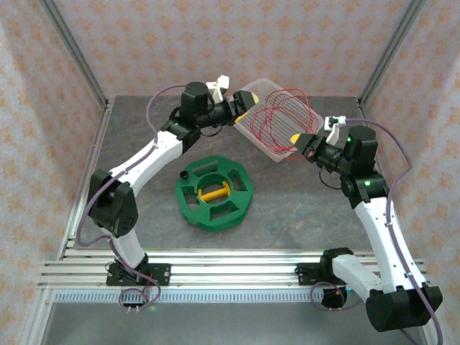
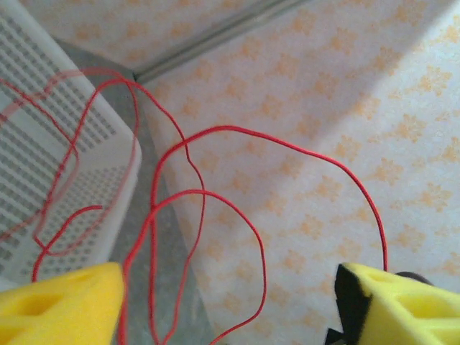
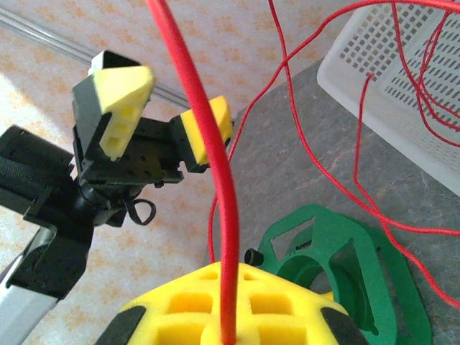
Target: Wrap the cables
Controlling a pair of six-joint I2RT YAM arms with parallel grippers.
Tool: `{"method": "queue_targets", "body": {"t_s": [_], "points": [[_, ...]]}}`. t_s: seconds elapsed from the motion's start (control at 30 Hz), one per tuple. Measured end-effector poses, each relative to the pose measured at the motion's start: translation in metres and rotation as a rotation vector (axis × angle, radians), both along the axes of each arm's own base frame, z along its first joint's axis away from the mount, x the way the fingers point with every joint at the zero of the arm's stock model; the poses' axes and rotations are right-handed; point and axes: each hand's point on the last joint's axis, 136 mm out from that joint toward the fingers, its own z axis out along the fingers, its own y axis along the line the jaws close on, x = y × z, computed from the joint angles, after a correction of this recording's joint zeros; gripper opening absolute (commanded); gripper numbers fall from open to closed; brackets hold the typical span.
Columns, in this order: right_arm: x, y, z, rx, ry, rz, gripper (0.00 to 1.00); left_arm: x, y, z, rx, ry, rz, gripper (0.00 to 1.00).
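Robot lab test cell. The booth is closed in by panel walls with an orange floral print, held by bare aluminium frame posts. A dark grey counter sits inside. Slotted aluminium rails run along the near edge, with two white-and-black robot arms bolted on: left arm, right arm. Grey-purple cords trail off the arms. The same print wall shows in the left wrist view.
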Motion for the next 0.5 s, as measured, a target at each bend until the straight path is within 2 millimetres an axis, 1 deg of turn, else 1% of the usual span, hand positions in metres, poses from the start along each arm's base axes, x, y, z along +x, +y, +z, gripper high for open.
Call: {"method": "queue_targets", "body": {"t_s": [0.1, 0.2, 0.3, 0.33, 0.4, 0.43, 0.5], "points": [[-0.002, 0.000, -0.001, -0.007, 0.002, 0.007, 0.00, -0.002, -0.017, -0.012, 0.025, 0.023, -0.057, 0.54], [-0.004, 0.001, -0.003, -0.012, 0.008, 0.014, 0.00, -0.005, -0.025, -0.032, 0.068, 0.062, -0.083, 0.53], [-0.005, 0.001, -0.006, -0.020, 0.015, 0.017, 0.00, -0.008, -0.024, -0.049, 0.119, 0.099, -0.088, 0.52], [-0.006, 0.001, -0.007, -0.022, 0.019, 0.018, 0.00, -0.008, -0.023, -0.052, 0.134, 0.103, -0.084, 0.57], [-0.007, 0.001, -0.007, -0.024, 0.024, 0.019, 0.00, -0.008, -0.020, -0.057, 0.163, 0.108, -0.077, 0.71], [-0.007, 0.001, -0.006, -0.026, 0.023, 0.020, 0.00, -0.008, -0.018, -0.061, 0.183, 0.110, -0.069, 0.76], [-0.008, 0.001, -0.005, -0.028, 0.019, 0.023, 0.00, -0.008, -0.014, -0.068, 0.219, 0.113, -0.056, 0.78]]}}
